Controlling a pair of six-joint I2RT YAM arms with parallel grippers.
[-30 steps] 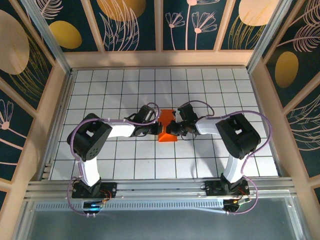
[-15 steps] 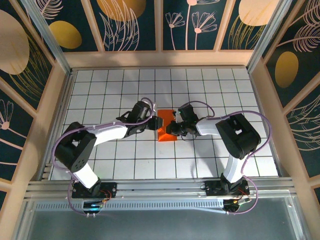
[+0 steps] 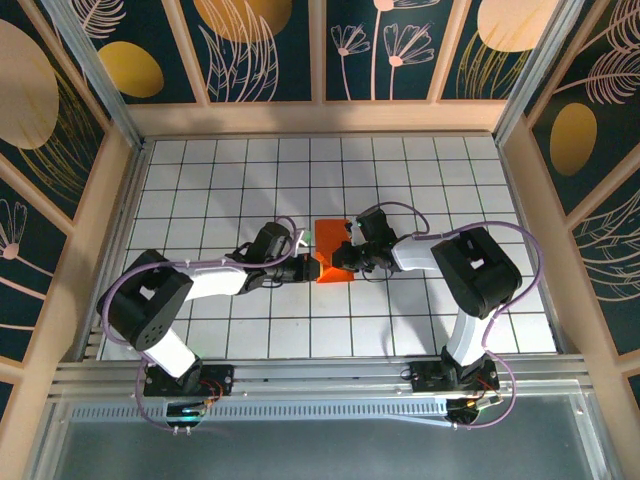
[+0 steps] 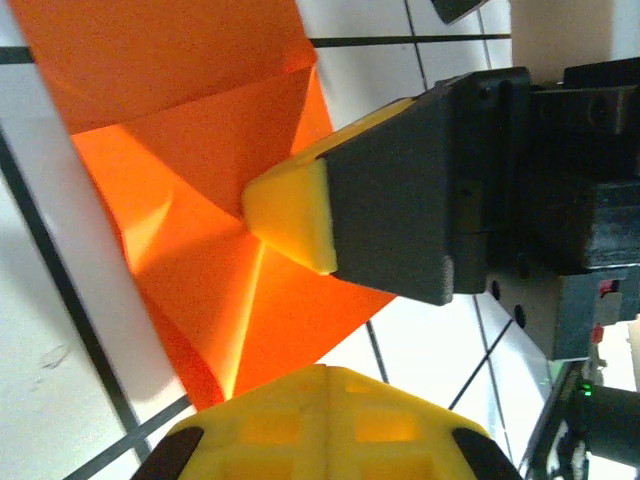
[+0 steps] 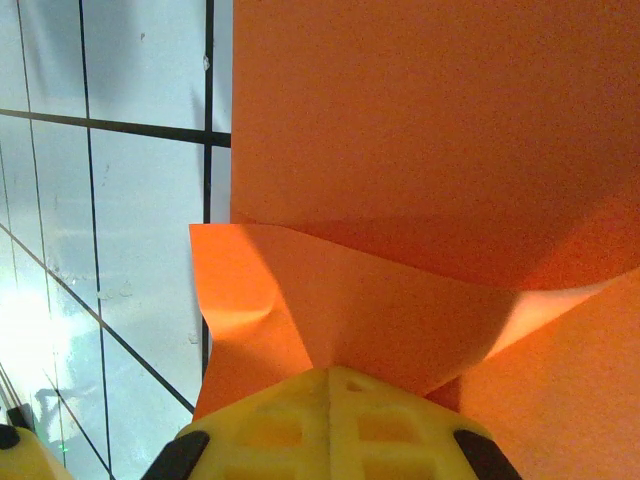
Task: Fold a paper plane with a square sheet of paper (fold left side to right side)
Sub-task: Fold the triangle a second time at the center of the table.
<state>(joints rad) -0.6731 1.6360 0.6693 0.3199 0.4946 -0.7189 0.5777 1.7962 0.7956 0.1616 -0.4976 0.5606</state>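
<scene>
- White grid-tiled table point(image 3: 200, 200), boxed in by wooden frames w/ dark blue flower panels point(image 3: 265, 50) on the far, left & right sides.
- Orange paper point(image 3: 331, 237) lies approx at table ctr, btwn the two arms. It's folded into a narrow creased shape, longer near-to-far than left-to-right.
- Left gripper point(image 3: 311, 268) reaches in low from the left, at the paper's near-left edge.
- Its jaws are closed tight. In the left wrist cam the yellow fingers point(image 4: 300, 430) sit together w/ no gap, and the paper's corner runs right up to their tips. Looks pinched there, tho the contact itself is hidden under the fingers.
- Right gripper point(image 3: 346, 257) comes in from the right, on the paper's right side, about mid-length.
- Its jaws are fully closed too. The right wrist cam shows an orange flap rising straight out of the fingertips point(image 5: 270, 425), so it has hold of the paper.
- In the left wrist cam, one yellow fingertip point(image 4: 290, 215) of the right gripper sits on the paper, w/ creases fanning out from it.
- Paper is buckled rather than flat: one layer is lifted & curved by the right gripper, and there's a sharp diagonal crease by the left one.
- The grippers face each other, close but apart, w/ the paper btwn them.
</scene>
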